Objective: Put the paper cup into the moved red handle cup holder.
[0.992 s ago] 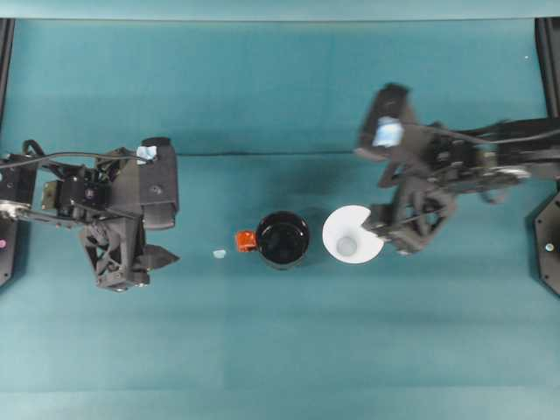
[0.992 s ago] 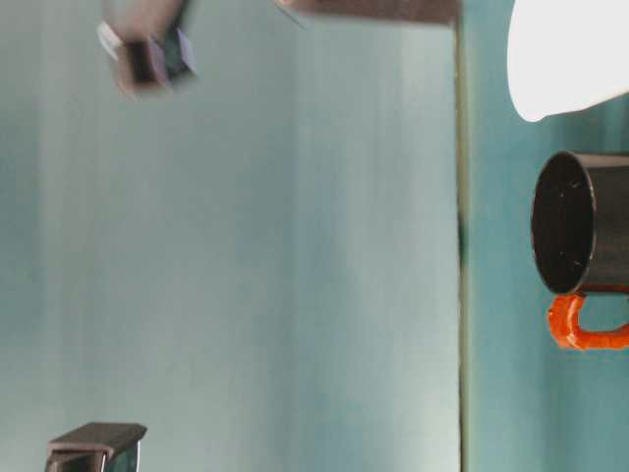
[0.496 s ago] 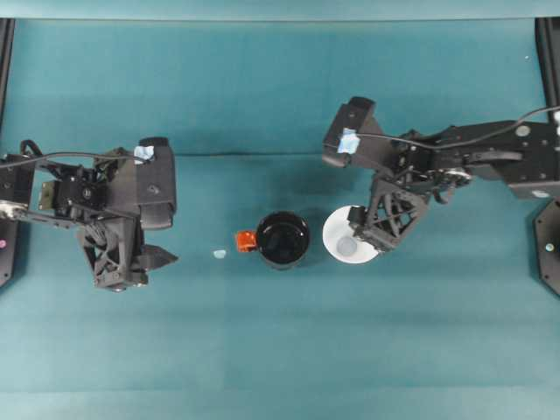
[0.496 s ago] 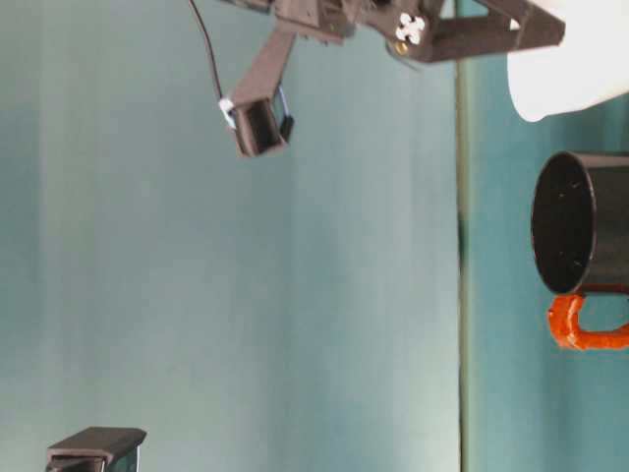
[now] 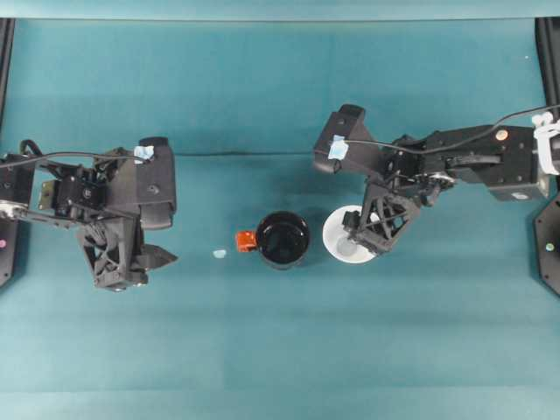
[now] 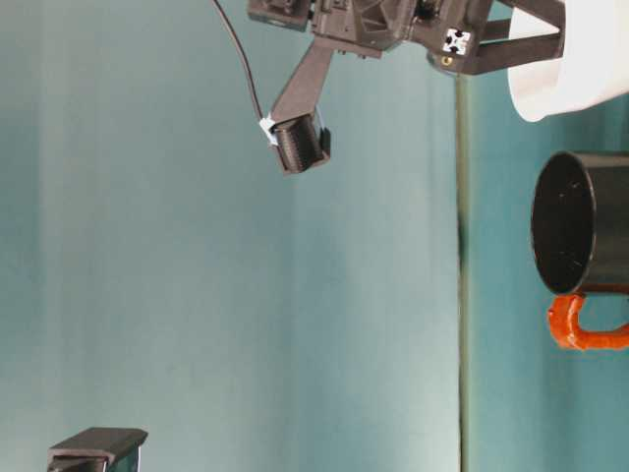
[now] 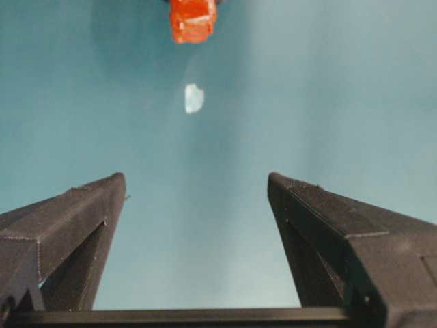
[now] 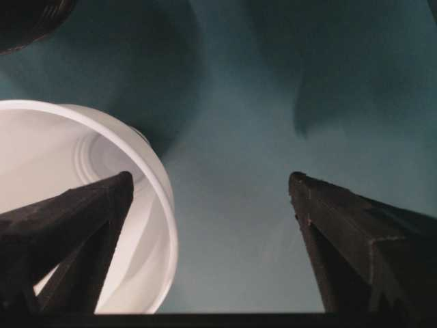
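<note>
The white paper cup [image 5: 334, 234] stands upright on the teal table, just right of the black cup holder [image 5: 283, 239], whose red handle [image 5: 245, 240] points left. My right gripper [image 5: 359, 241] is open and lowered over the cup. In the right wrist view one finger [image 8: 68, 232] sits inside the cup's rim [image 8: 160, 205] and the other finger [image 8: 362, 246] is outside it. The cup [image 6: 565, 59] and the holder [image 6: 570, 221] stand apart. My left gripper [image 5: 166, 256] is open and empty, well left of the handle [image 7: 193, 17].
A small white scrap [image 5: 219, 254] lies on the table between my left gripper and the red handle, also seen as a scrap [image 7: 194, 98] ahead of the open left fingers. Black frame posts [image 5: 549, 245] stand at the table's side edges.
My right arm has swung left and down over the paper cup, and its open fingers now straddle the cup's rim. The left arm, cup and holder have not moved.
</note>
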Controlling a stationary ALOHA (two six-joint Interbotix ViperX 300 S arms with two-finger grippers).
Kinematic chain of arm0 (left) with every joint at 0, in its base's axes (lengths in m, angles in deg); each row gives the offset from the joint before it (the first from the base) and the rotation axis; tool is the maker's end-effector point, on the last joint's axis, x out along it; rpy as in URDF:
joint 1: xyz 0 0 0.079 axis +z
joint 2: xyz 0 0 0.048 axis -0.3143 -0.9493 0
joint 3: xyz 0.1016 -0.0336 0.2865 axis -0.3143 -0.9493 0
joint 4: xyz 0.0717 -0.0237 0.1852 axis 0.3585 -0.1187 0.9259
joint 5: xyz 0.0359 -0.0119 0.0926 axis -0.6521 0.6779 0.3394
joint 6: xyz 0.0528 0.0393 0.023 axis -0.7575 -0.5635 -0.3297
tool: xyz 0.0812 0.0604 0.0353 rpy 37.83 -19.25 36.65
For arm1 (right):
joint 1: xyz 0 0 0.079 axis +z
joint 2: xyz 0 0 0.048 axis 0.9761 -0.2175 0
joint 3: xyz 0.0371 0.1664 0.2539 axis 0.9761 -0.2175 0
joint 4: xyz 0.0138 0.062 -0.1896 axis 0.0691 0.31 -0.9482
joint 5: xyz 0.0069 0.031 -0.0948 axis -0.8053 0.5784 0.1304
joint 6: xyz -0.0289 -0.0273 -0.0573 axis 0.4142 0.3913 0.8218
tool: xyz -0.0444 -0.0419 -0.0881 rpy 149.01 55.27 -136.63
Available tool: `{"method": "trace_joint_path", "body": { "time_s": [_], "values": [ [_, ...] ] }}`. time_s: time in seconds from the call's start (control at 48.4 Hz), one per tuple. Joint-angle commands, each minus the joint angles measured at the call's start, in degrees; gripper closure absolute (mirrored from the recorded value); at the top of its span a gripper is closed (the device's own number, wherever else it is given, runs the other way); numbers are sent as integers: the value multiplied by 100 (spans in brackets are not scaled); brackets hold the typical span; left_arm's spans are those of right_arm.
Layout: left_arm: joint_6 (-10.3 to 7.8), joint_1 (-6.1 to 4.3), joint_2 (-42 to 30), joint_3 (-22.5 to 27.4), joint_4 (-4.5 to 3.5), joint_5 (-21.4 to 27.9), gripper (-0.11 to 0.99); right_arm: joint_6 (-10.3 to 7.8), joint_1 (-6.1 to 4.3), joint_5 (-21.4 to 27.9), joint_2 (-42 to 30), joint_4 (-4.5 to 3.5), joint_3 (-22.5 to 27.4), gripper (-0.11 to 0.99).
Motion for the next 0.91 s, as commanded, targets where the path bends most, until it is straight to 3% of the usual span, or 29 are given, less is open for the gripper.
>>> {"method": "trace_joint_path", "body": {
  "time_s": [0.0, 0.186, 0.331, 0.6, 0.889],
  "values": [
    [0, 9, 62, 44, 18, -44, -3, -97, -9, -9, 18, 18, 88, 20],
    [9, 9, 62, 44, 18, -44, -3, -290, -9, -26, 9, 26, 123, 72],
    [0, 9, 62, 44, 18, -44, -3, -308, 18, 0, 18, 70, 141, 93],
    [9, 53, 70, 53, 18, -44, -3, -299, 97, 255, 158, 114, 422, 98],
    [18, 53, 62, 44, 9, -44, -3, -264, -62, 1292, 642, 79, 1187, 98]
  ]
}}
